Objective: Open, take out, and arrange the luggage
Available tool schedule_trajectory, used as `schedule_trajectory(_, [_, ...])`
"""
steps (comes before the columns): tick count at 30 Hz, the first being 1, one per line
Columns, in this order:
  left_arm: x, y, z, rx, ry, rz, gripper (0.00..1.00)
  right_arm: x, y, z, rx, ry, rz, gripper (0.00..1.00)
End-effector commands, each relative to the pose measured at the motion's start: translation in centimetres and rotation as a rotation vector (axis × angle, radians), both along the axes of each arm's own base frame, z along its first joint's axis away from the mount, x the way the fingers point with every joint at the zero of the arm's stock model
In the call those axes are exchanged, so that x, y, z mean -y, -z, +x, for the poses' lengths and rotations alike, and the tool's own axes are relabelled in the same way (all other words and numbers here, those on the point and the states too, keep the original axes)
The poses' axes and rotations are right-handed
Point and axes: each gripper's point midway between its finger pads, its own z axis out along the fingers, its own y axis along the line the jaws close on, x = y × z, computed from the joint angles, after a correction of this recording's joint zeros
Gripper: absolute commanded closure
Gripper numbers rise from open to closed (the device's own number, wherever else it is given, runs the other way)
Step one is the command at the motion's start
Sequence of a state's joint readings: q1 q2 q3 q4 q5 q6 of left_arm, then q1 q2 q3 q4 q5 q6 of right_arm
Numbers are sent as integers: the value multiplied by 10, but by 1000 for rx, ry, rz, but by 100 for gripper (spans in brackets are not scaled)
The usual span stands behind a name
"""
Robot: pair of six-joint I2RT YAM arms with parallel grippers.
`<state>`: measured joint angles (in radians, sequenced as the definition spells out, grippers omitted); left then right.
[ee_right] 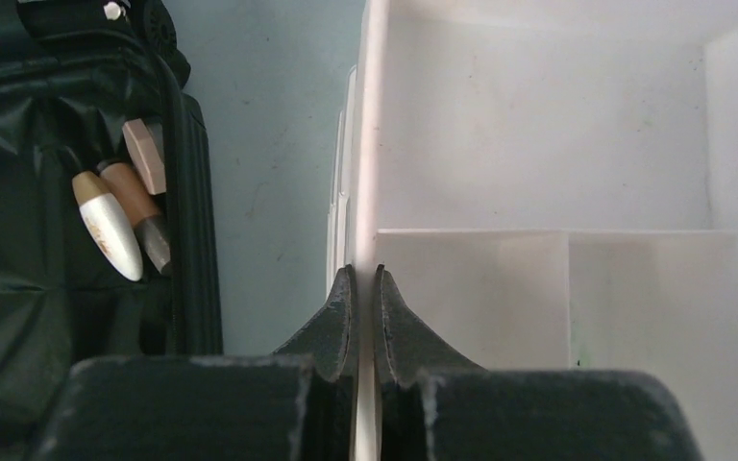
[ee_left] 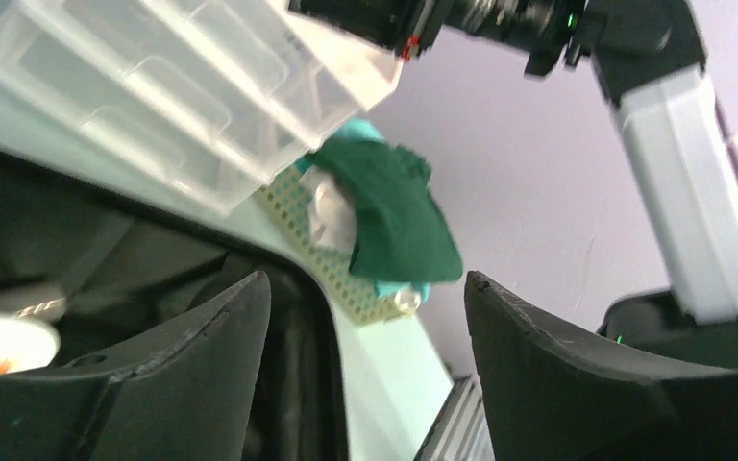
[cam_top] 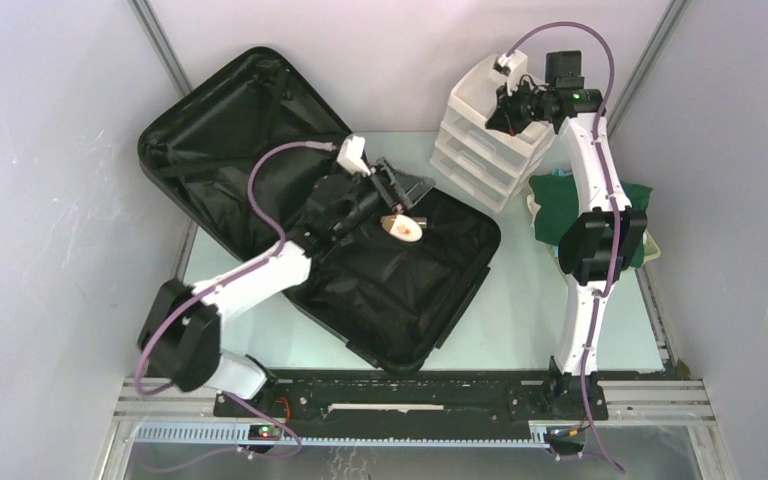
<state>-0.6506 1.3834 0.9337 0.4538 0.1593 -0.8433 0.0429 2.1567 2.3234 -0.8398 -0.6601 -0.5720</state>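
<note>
Black ribbed plastic frames the suitcase (cam_top: pixel 400 290), which lies open across the left and middle of the pale green table (cam_top: pixel 530 300). One half rests flat with its lining up, and its near corner comes close to the table's front edge. The other half spreads toward the back-left corner, close to the walls.

The left claw (ee_left: pixel 365 288) hangs over the flat half near its far rim, spread wide with nothing between the fingers. Just beside it on the lining, against the rim, lie a cream oval piece (ee_right: pixel 110 230) with a brown end, a brown handle (ee_right: pixel 130 192) and a small wooden block (ee_right: pixel 144 154).

The right claw (ee_right: pixel 363 274) is pressed together on the thin white top edge of the drawer unit (cam_top: pixel 480 150), one finger on each side of the wall. The unit stands at the back of the table, its near corner just beside the suitcase's far corner. In the right wrist view a bare strip of table runs between the suitcase rim and the unit's side.

Right of the unit sits a yellow perforated basket (ee_left: pixel 332 264) with a green cloth (ee_left: pixel 394 221) draped over it, close to the right edge of the table. In front of the basket and right of the suitcase, the table is bare down to the front edge.
</note>
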Motion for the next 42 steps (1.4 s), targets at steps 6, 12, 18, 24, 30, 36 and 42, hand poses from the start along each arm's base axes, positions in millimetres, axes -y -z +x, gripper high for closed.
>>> schedule_trajectory(6, [60,-55,84,-2,-29,-372,32,-4,-93,-14,138,31,142,100])
schedule_trajectory(12, [102,-40,134,-40,1,-473,42,-3,-96,-12,129,35,176,100])
schedule_trajectory(18, [117,-14,173,-89,-62,-499,44,-3,-100,-15,126,26,192,100])
schedule_trajectory(24, [128,2,193,-127,-73,-529,44,-6,-103,-19,115,11,216,100])
schedule_trajectory(30, [136,24,208,-179,-91,-533,42,-8,-107,-22,112,1,233,100])
schedule_trajectory(36, [144,21,217,-198,-87,-553,42,-10,-108,-24,103,-4,247,100])
schedule_trajectory(42, [149,-15,216,-151,-27,-670,45,-8,-97,-21,73,12,236,100])
